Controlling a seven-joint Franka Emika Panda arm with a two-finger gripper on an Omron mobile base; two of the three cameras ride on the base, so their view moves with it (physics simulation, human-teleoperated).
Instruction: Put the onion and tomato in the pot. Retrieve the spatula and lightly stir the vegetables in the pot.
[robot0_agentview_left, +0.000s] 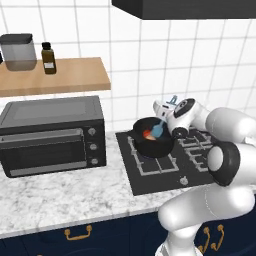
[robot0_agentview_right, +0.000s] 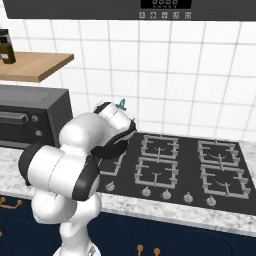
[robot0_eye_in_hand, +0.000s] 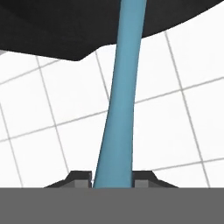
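The white arm rose from its base, folded at a dark-jointed elbow and reached forward, its wrist bent so the hand sat low and tilted. The gripper (robot0_eye_in_hand: 112, 180) was closed on the slim handle of the spatula (robot0_eye_in_hand: 120, 109), which ran straight out from between the two dark fingertips (robot0_eye_in_hand: 78, 178), one pressed on each side of it. In the left base view the gripper (robot0_agentview_left: 165, 119) was largely masked by the wrist, the spatula's head just below it.
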